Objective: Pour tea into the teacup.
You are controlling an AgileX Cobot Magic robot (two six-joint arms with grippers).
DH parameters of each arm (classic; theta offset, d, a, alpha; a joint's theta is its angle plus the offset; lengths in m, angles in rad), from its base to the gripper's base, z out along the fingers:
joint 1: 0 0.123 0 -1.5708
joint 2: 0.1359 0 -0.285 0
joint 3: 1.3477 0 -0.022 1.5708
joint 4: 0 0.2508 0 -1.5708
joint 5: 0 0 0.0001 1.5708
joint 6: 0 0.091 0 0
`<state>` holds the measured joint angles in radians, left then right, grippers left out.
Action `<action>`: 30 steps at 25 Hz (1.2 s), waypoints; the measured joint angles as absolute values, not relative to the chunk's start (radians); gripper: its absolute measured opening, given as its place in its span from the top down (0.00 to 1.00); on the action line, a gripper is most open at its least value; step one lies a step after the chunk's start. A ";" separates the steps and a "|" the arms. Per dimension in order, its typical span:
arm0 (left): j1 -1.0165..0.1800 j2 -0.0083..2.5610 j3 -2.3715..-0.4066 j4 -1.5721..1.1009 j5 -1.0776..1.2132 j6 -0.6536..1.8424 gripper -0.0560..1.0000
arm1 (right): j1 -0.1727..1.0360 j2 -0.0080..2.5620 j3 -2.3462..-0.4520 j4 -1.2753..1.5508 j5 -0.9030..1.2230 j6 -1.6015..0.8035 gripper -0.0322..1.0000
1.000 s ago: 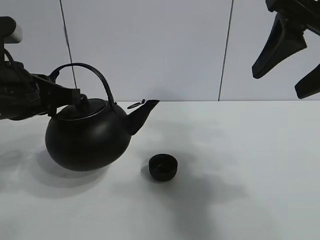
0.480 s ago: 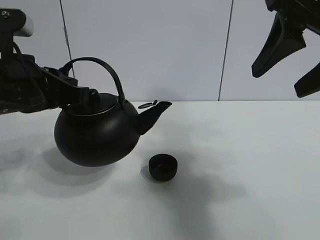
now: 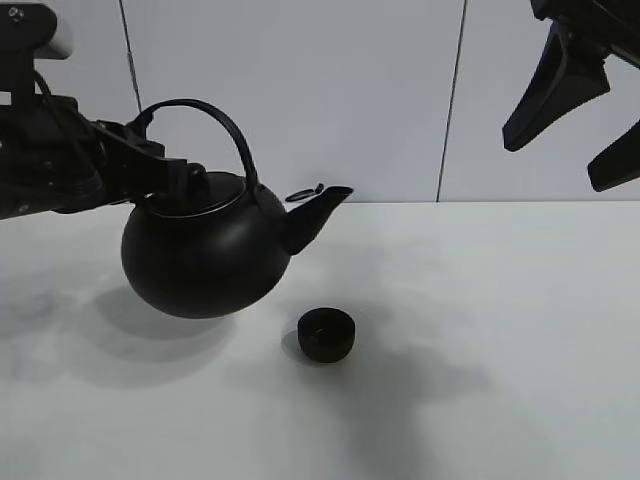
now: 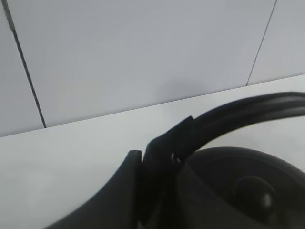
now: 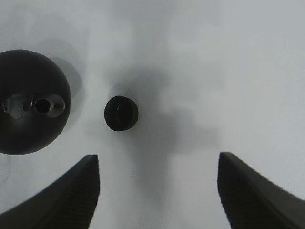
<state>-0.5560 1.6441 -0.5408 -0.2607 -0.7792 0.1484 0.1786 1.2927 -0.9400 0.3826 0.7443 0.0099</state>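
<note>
A big round black kettle (image 3: 205, 255) with an arched handle (image 3: 215, 118) hangs above the white table (image 3: 500, 330), its spout (image 3: 318, 208) pointing right. My left gripper (image 3: 172, 180) is shut on the handle's left base, seen close in the left wrist view as the handle (image 4: 238, 114) between dark fingers (image 4: 155, 164). The small matte-black teacup (image 3: 326, 334) stands on the table, below and slightly left of the spout tip. My right gripper (image 3: 590, 115) hangs high at the right, open and holding nothing. From above it sees the teacup (image 5: 121, 113) beside the kettle (image 5: 31, 109).
A pale panelled wall (image 3: 350, 90) closes off the back of the table. The kettle and arms cast soft shadows (image 3: 150, 340) on the white surface. Bare table stretches to the right of the cup.
The left gripper has carried the kettle up and to the right, bringing the spout tip slightly right of the teacup. The teacup and the right gripper have stayed put.
</note>
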 joint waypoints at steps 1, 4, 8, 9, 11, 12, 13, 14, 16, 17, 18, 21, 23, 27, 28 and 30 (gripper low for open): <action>-0.556 1.657 -0.541 -0.242 -0.795 0.143 0.84 | 0.179 1.293 -0.940 0.383 0.743 0.010 0.50; -0.556 1.699 -0.552 -0.201 -0.822 0.119 0.84 | 0.179 1.293 -0.940 0.379 0.742 0.010 0.50; -0.556 1.720 -0.554 -0.188 -0.827 0.132 0.84 | 0.179 1.293 -0.940 0.377 0.742 0.010 0.50; -0.556 1.720 -0.556 -0.186 -0.830 0.138 0.84 | 0.179 1.293 -0.940 0.377 0.742 0.010 0.50; -0.556 1.720 -0.557 -0.185 -0.837 0.160 0.84 | 0.179 1.293 -0.940 0.377 0.740 0.010 0.50; -0.556 1.720 -0.558 -0.185 -0.837 0.177 0.84 | 0.179 1.293 -0.940 0.377 0.740 0.010 0.50; -0.556 1.720 -0.558 -0.185 -0.836 0.194 0.84 | 0.179 1.293 -0.940 0.375 0.740 0.010 0.50; -0.556 1.720 -0.558 -0.186 -0.832 0.218 0.84 | 0.179 1.293 -0.940 0.375 0.739 0.010 0.50; -0.556 1.720 -0.558 -0.187 -0.827 0.252 0.84 | 0.179 1.293 -0.940 0.375 0.737 0.010 0.50; -0.556 1.720 -0.558 -0.189 -0.826 0.270 0.84 | 0.179 1.293 -0.940 0.375 0.737 0.010 0.50; -0.556 1.720 -0.558 -0.192 -0.824 0.284 0.84 | 0.179 1.293 -0.940 0.375 0.736 0.010 0.50; -0.556 1.720 -0.562 -0.208 -0.799 0.325 0.84 | 0.179 1.293 -0.940 0.375 0.736 0.010 0.50; -0.556 1.720 -0.571 -0.220 -0.775 0.354 0.84 | 0.179 1.293 -0.940 0.375 0.736 0.010 0.50; -0.556 1.720 -0.579 -0.231 -0.761 0.396 0.84 | 0.179 1.293 -0.940 0.375 0.736 0.010 0.50; -0.556 1.720 -0.579 -0.231 -0.760 0.398 0.84 | 0.179 1.293 -0.940 0.375 0.736 0.010 0.50; -0.556 1.720 -0.579 -0.231 -0.750 0.404 0.84 | 0.179 1.293 -0.940 0.375 0.736 0.010 0.50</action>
